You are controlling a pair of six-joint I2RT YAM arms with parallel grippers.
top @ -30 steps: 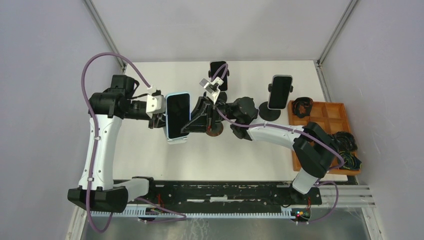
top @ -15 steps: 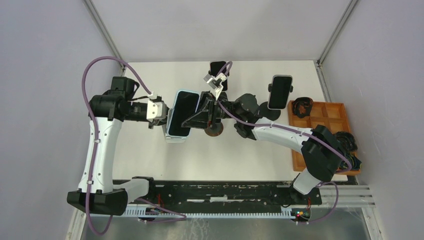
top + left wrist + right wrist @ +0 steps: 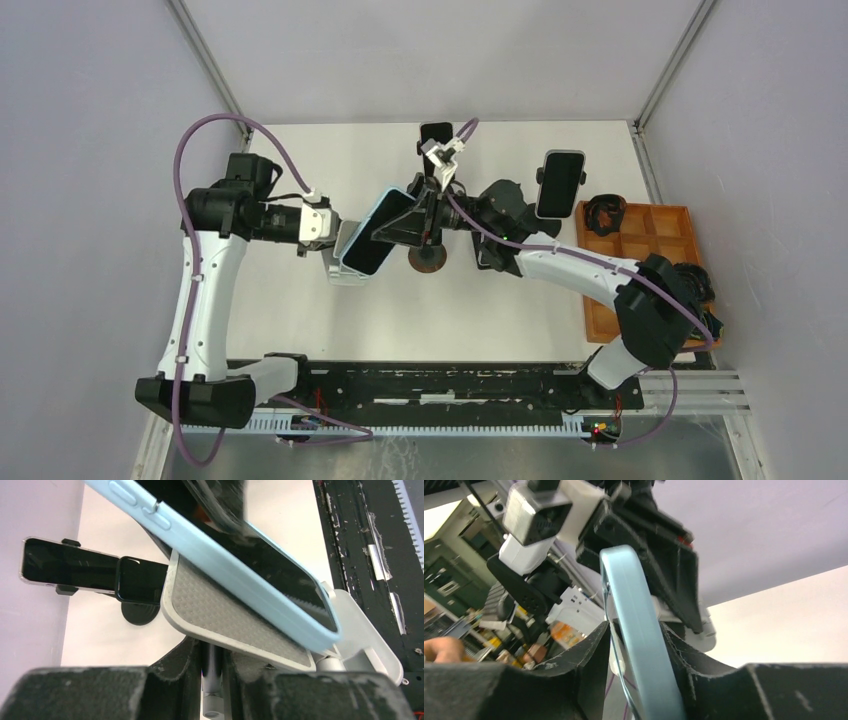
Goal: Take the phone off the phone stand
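Left of centre, the right gripper [image 3: 636, 640] is part open around the upper edge of the pale-blue-cased phone [image 3: 240, 575], which tilts off the light grey textured phone stand [image 3: 225, 617], lower end beside its lip. The left gripper [image 3: 212, 665] pinches the stand's stem. Draw the phone up along its slope, stand held steady.

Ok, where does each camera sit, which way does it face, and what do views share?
Top external: above and behind the bases, looking down on the table; left arm and right arm whole.
Left wrist: on the left gripper, looking along its fingers at the stand and phone.
Right wrist: on the right gripper, fingers straddling the phone edge-on, left arm behind.
Shared: the phone is in all three.
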